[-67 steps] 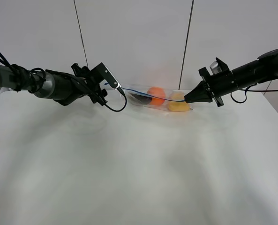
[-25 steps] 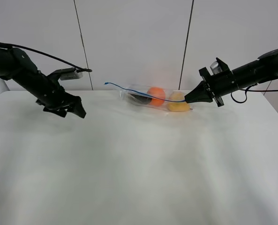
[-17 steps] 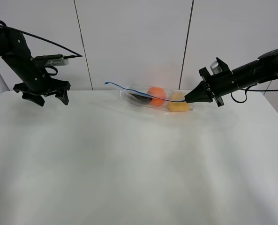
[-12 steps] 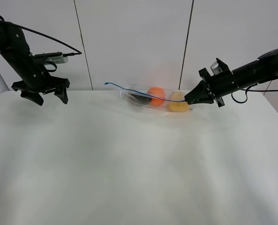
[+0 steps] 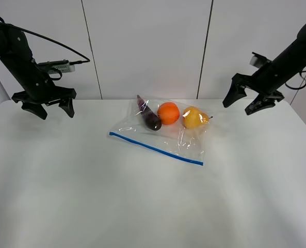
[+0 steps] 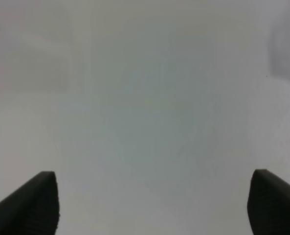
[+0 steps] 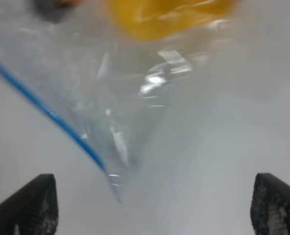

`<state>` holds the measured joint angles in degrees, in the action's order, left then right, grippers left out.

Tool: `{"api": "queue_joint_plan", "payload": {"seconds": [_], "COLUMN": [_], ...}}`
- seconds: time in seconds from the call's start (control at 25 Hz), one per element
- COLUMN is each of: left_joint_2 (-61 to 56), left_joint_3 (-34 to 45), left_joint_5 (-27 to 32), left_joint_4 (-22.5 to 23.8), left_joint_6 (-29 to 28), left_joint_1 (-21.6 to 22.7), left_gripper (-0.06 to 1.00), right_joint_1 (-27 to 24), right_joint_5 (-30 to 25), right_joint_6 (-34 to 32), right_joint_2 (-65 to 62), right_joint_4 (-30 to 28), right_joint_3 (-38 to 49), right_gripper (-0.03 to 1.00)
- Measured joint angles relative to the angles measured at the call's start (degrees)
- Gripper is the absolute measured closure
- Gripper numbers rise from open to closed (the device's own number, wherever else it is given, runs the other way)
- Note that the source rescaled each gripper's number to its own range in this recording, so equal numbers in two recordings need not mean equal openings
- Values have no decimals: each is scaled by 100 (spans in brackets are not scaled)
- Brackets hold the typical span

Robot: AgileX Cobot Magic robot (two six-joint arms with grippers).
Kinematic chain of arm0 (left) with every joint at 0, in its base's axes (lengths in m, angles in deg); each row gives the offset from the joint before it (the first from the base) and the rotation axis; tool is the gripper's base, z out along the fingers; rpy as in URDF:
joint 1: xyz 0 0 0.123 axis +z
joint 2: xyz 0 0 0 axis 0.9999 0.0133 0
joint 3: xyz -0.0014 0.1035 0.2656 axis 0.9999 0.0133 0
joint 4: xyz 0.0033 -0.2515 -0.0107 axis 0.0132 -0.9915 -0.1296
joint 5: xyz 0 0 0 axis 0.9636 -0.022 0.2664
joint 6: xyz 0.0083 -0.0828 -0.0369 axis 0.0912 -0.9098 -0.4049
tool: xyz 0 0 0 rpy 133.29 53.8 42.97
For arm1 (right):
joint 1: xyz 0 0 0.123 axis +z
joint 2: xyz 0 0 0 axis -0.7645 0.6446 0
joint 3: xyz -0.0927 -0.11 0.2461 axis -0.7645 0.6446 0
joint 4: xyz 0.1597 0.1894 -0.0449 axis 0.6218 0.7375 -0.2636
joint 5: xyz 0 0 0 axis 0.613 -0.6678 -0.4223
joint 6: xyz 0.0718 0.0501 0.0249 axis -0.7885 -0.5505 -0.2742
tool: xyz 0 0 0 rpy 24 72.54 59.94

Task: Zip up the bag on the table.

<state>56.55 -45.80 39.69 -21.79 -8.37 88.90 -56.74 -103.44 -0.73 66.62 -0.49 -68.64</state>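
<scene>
The clear bag (image 5: pixel 165 135) lies flat on the white table (image 5: pixel 142 206), its blue zip strip (image 5: pixel 155 148) along the front edge. Inside are a dark eggplant (image 5: pixel 149 118), an orange (image 5: pixel 168 113) and a yellow pear (image 5: pixel 194 117). My left gripper (image 5: pixel 53 109) is open and empty above the table's far left; its wrist view shows only bare table between the fingertips (image 6: pixel 34 205). My right gripper (image 5: pixel 240 103) is open and empty, raised to the right of the bag. The right wrist view shows the bag (image 7: pixel 135 98), its blue strip (image 7: pixel 52 115) and the pear (image 7: pixel 169 14) below.
A white panelled wall (image 5: pixel 147 46) stands behind the table. The table's right edge (image 5: pixel 305 121) runs near my right arm. Cables hang from both arms.
My right gripper has let go of the bag's end, opened and pulled up to the right. The bag has dropped flat onto the table. My left gripper had earlier released and swung back to the far left.
</scene>
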Motion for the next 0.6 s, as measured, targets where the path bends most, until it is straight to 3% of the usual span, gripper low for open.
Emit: {"api": "queue_joint_plan", "payload": {"seconds": [0.2,0.44,0.6], "left_joint_2": [0,-6,-193], "left_joint_3": [-52,-330,-362], "left_joint_5": [280,994,1227], "left_joint_4": [-60,-60,-60], "left_joint_6": [6,6,17], "left_joint_1": [0,0,0], "left_gripper": [-4,-4,-4], "right_joint_1": [0,0,0], "right_joint_5": [-20,-44,-44], "right_joint_6": [-297,-468,-544], "right_joint_2": [-15,-62,-205], "right_joint_4": [-874,-1783,-1901], "right_joint_3": [-512,-549,-542], "right_gripper": [7,7,7]}}
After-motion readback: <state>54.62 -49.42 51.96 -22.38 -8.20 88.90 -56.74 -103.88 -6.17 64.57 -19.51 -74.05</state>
